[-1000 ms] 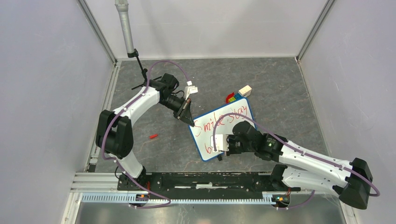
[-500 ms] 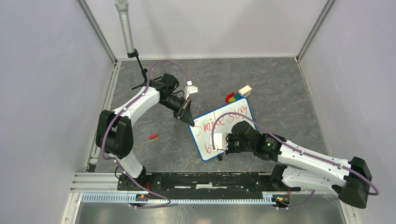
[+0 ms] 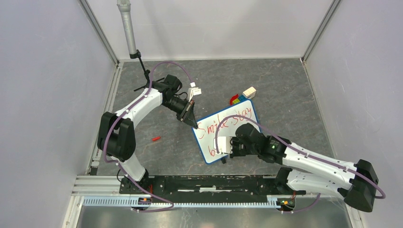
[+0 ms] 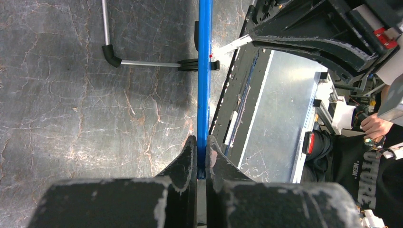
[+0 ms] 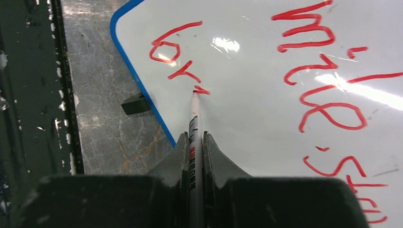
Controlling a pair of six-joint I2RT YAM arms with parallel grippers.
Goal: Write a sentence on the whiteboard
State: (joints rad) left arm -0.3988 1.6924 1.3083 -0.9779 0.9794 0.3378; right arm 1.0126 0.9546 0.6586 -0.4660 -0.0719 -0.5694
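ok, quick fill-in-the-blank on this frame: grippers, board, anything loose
1. The left gripper is shut on the whiteboard by its ____ rim.
2. The right gripper is shut on a marker, and the sentence on the board is ____ in colour.
3. A small red object lies on the table, nearer the ____ gripper.

Missing words: blue; red; left
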